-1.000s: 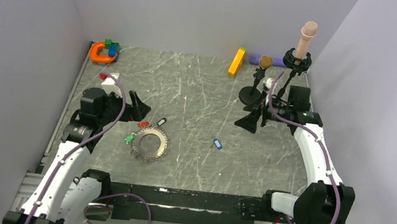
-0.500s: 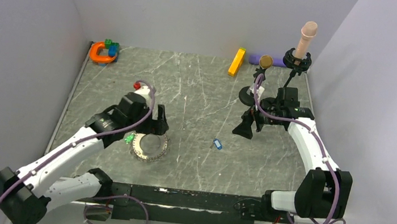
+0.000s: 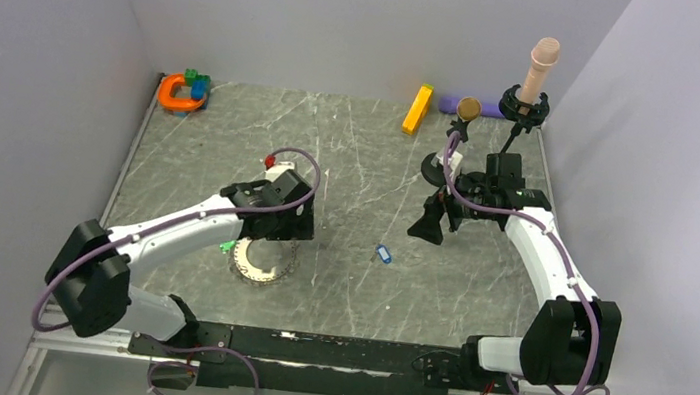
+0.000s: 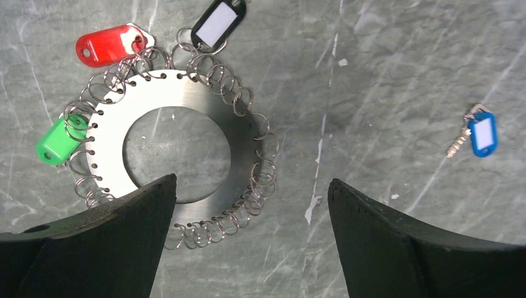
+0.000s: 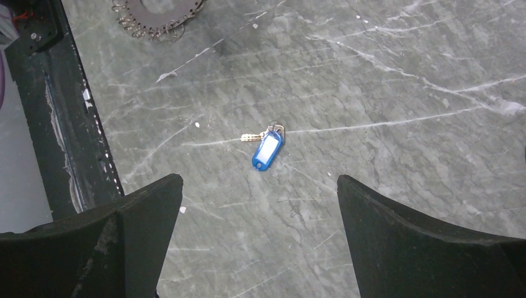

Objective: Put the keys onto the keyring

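Both spread wide, empty, left hand point(image 4: 250, 184), right hand point(image 5: 258, 181)

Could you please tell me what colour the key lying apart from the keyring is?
The lone key is blue; clearest in the right wrist view.

Grey marbled worktop point(image 3: 351, 157) is carrying everything. The keyring point(image 4: 242, 149) is lying flat around 7 o'clock, with a red key point(image 4: 108, 45), dark key point(image 4: 217, 22) and green key point(image 4: 57, 141) sitting against its rim at 11, 12 and 9. A blue key point(image 4: 482, 133) is lying alone near 4. An orange horseshoe toy point(image 3: 175, 94) is sitting at 10 and a yellow bar point(image 3: 417, 109) at 1.
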Controlling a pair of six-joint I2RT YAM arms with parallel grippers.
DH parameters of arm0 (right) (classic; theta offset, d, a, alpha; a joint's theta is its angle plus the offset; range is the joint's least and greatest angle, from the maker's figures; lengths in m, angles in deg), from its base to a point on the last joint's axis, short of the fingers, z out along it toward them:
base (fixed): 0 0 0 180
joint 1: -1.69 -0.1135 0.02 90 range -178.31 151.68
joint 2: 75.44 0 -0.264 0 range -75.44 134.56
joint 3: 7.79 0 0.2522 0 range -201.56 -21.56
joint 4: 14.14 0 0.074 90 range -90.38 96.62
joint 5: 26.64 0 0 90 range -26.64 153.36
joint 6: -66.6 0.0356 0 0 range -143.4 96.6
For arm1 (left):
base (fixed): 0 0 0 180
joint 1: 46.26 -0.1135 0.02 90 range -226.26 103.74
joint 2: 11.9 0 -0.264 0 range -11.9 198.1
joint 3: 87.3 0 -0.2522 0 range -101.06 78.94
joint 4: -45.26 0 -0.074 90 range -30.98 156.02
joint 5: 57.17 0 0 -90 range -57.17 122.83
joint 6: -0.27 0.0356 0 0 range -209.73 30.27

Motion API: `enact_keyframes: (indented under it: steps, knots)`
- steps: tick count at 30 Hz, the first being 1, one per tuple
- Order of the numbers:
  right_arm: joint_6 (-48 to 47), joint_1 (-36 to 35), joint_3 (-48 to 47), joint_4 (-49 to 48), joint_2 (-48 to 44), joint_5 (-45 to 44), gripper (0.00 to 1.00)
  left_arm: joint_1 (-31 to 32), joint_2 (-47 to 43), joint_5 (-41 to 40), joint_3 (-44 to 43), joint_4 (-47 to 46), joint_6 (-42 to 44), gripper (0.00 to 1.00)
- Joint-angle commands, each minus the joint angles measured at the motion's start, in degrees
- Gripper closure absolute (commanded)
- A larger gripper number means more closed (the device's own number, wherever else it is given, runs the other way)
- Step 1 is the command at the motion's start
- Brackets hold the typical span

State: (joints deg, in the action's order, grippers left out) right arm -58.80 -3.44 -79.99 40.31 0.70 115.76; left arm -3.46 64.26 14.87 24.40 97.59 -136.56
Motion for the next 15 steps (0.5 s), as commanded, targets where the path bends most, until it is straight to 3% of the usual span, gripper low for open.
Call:
enact_keyframes:
  steps: [1, 9, 15]
  knots:
    - [-0.13, -0.58, 0.08, -2.10, -0.46, -0.36, 0.00, 0.30, 1.46, -2.57, -0.49, -2.59, -3.88, 0.06]
    - [-0.11, -0.94, 0.24, -2.32, -0.28, -0.77, 0.00, -0.51, 8.08, -0.96, -0.22, -6.71, -1.25, 0.09]
    - [-0.27, -1.11, 0.17, -2.11, 0.03, -0.85, 0.00, -2.96, 9.33, 0.97, 1.29, -9.81, 1.61, 0.24]
